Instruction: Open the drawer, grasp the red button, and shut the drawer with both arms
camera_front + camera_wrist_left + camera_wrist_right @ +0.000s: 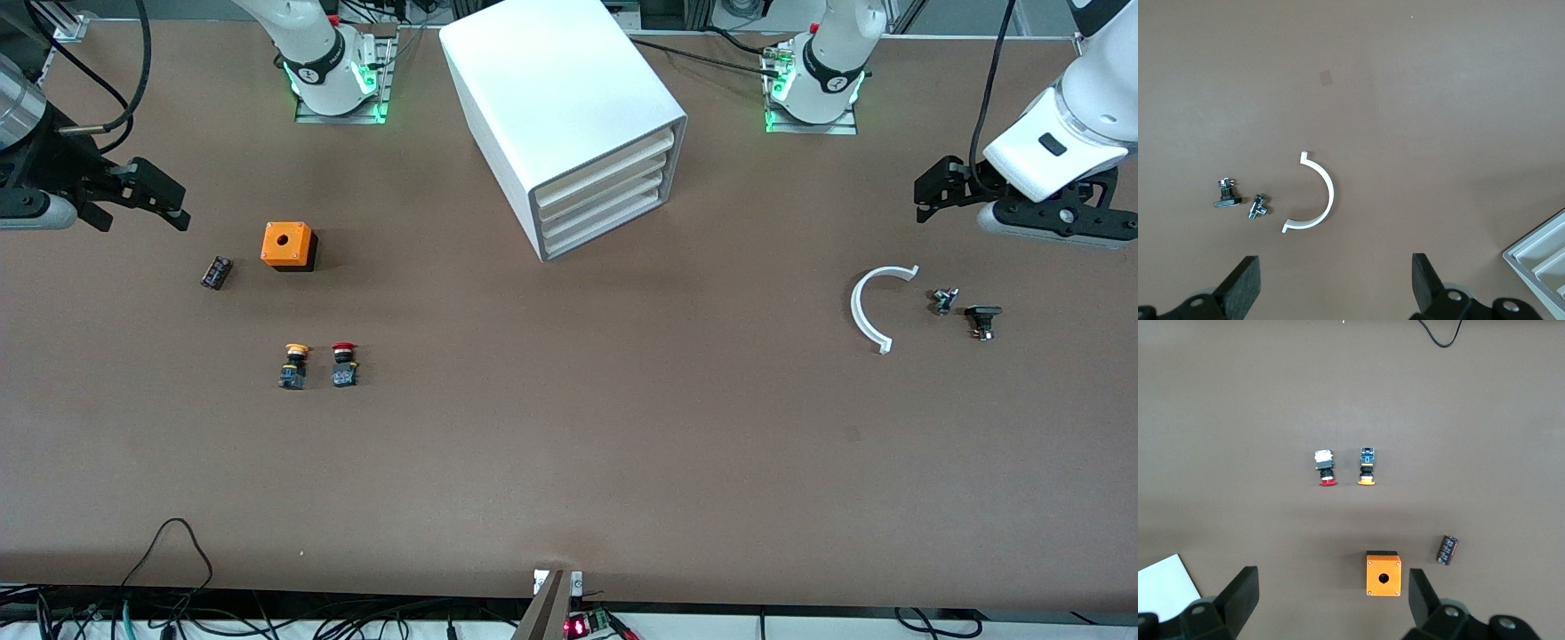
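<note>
We see the white plastic middle drawer [605, 193] closed, upper centre of the frame. The small red-capped push button [344, 364] lies on the brown bench [569, 444], lower left. Left tool [925, 191] and right tool [173, 206] hover, fingers apart.

Random bits on the brown desk [569, 462] — an orange box [288, 245] with a hole on top, a small dark capacitor [216, 272] beside it, and a yellow-capped button [294, 365]. Toward the left arm's end: a white curved clip [868, 311], a tiny metal fitting [944, 300], a black part [982, 318].
</note>
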`<action>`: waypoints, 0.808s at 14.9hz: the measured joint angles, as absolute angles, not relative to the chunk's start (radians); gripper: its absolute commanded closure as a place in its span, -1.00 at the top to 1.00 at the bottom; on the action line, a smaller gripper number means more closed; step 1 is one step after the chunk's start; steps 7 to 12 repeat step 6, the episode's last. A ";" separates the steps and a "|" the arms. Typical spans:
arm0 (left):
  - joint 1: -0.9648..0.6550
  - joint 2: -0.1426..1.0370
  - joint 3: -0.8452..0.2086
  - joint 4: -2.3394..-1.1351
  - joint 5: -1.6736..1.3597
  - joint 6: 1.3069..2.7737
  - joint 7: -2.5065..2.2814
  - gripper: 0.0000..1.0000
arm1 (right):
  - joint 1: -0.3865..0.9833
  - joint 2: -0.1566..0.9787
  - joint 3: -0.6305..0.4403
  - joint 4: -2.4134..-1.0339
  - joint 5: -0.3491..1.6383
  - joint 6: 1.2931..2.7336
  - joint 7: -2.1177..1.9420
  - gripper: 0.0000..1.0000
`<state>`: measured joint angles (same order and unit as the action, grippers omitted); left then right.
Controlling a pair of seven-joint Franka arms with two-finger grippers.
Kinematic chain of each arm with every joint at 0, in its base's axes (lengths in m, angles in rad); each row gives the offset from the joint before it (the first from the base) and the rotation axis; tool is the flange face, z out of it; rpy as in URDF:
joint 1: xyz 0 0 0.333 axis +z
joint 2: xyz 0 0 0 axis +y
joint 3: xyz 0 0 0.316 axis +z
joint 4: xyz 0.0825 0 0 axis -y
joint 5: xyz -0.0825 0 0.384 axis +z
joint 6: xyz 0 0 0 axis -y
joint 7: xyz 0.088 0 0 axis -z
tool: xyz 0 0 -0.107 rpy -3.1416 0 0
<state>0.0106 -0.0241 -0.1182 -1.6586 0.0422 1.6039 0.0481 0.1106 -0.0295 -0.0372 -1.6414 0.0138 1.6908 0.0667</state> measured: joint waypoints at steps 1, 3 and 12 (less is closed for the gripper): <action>0.010 -0.023 -0.113 -1.661 0.041 1.606 0.049 1.00 | 0.111 -0.028 -0.037 -1.638 0.013 1.691 0.067 0.99; 0.010 -0.021 -0.108 -1.662 0.041 1.606 0.050 1.00 | 0.111 -0.021 -0.038 -1.620 0.013 1.691 0.067 0.99; 0.010 -0.020 -0.108 -1.662 0.041 1.606 0.050 1.00 | 0.111 -0.008 -0.038 -1.605 0.013 1.691 0.067 0.99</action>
